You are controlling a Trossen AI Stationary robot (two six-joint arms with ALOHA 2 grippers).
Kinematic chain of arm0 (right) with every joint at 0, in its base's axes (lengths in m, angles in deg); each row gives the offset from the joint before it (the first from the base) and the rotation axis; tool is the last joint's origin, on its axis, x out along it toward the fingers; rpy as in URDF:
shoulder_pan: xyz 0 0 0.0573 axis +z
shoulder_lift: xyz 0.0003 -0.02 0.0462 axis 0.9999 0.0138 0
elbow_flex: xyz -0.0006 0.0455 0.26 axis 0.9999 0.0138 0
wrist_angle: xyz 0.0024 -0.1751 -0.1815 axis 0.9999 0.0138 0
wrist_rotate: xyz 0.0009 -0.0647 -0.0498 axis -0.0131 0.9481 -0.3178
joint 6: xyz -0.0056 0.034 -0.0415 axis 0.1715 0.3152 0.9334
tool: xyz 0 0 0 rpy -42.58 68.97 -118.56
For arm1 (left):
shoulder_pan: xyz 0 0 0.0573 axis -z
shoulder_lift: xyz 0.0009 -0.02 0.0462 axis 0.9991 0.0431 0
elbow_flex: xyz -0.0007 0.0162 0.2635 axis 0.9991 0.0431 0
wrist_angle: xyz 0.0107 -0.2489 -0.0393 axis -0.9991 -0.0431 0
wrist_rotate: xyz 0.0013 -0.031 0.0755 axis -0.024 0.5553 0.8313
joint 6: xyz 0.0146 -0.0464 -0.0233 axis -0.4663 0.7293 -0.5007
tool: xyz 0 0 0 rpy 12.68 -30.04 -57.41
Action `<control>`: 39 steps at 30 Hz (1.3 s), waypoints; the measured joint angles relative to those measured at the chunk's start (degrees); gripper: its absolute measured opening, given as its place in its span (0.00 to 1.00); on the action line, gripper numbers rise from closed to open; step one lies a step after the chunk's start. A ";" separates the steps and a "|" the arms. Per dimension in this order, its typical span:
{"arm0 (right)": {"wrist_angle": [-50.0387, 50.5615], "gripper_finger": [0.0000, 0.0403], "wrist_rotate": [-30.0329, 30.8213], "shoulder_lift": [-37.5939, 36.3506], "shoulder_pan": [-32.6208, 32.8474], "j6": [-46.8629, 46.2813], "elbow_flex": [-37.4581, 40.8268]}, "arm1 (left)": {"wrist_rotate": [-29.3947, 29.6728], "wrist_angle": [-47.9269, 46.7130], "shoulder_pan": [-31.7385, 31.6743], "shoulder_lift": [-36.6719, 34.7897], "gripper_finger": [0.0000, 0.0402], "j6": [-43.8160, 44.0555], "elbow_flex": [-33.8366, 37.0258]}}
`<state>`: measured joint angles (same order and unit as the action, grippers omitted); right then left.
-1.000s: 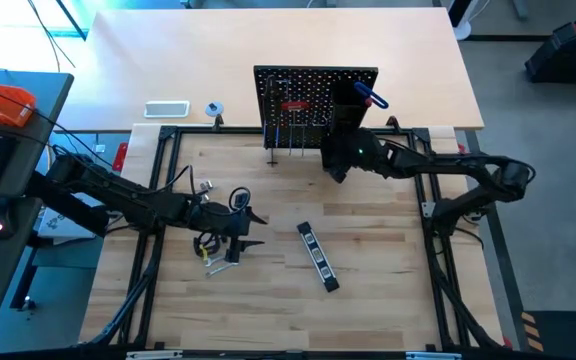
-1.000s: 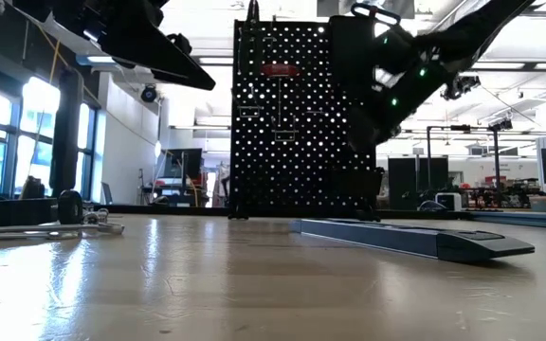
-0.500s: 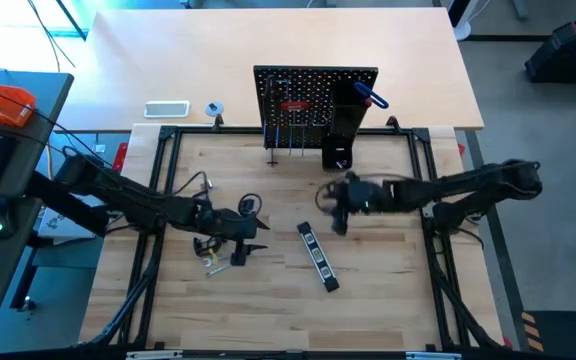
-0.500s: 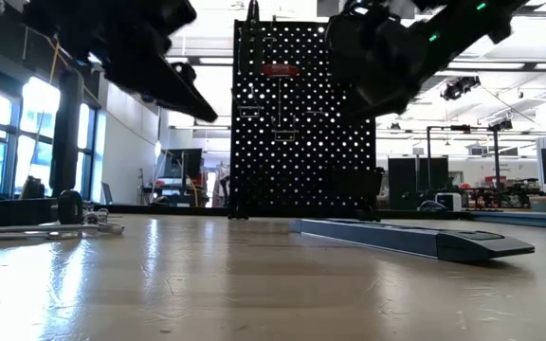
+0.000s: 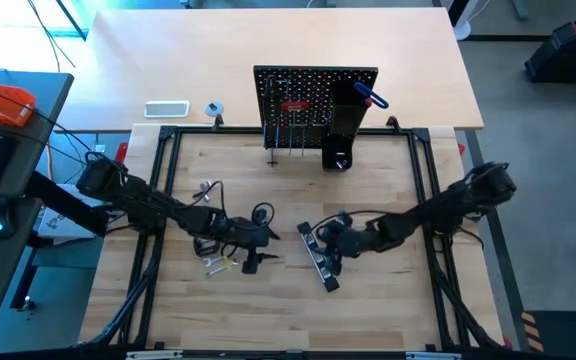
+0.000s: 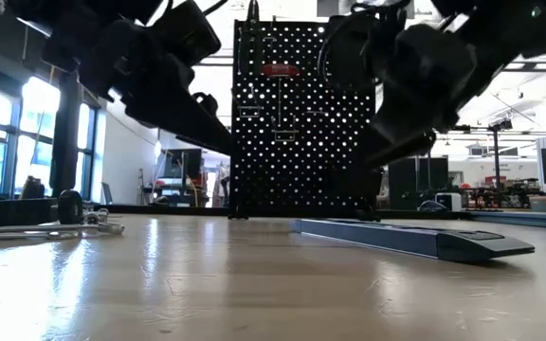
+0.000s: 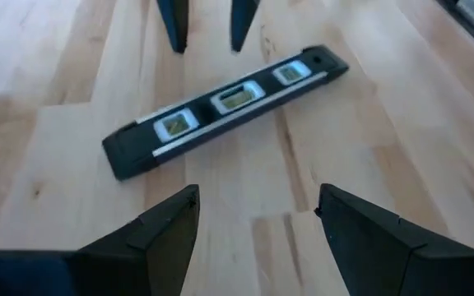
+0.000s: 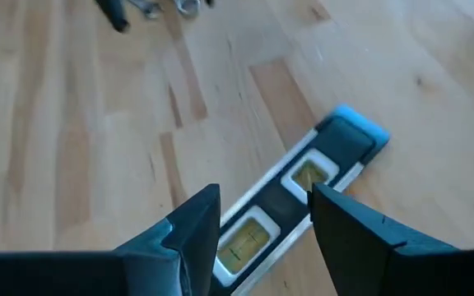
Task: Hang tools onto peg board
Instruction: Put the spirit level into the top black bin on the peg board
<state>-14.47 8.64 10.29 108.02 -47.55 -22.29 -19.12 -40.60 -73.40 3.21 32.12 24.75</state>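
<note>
hex key (image 5: 373, 98) in box holder (image 5: 345, 122)

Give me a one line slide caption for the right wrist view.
Open right gripper poised over the black-and-silver bar lying flat on the wooden table.

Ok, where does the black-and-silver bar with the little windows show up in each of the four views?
High view: bar lies flat right of centre, under the right gripper.
Low view: long dark strip on the table, right, before the peg board.
Left wrist view: slanted across the upper middle.
Right wrist view: between the open fingers.
Shared landmark: the bar's window vials, seen in both wrist views.
</note>
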 joint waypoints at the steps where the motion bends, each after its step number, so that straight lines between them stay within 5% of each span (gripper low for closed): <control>1: -0.86 0.46 -0.24 0.62 0.00 -0.44 0.00 | -0.08 0.55 0.09 0.04 0.60 0.26 0.00; 14: -6.42 0.51 0.79 7.51 0.00 -2.50 -2.63 | 0.12 0.91 1.39 0.11 0.60 1.16 -0.02; 22: 1.30 0.62 5.12 9.54 -0.02 -6.20 -4.00 | 0.21 1.11 1.35 0.11 0.60 1.15 -0.02; 39: -1.48 0.63 5.44 13.66 0.00 -7.46 -4.14 | 0.21 3.11 1.37 0.11 0.60 0.64 -0.02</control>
<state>-15.95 14.08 23.95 108.02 -55.01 -26.43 -18.91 -37.49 -72.02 3.32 32.76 24.73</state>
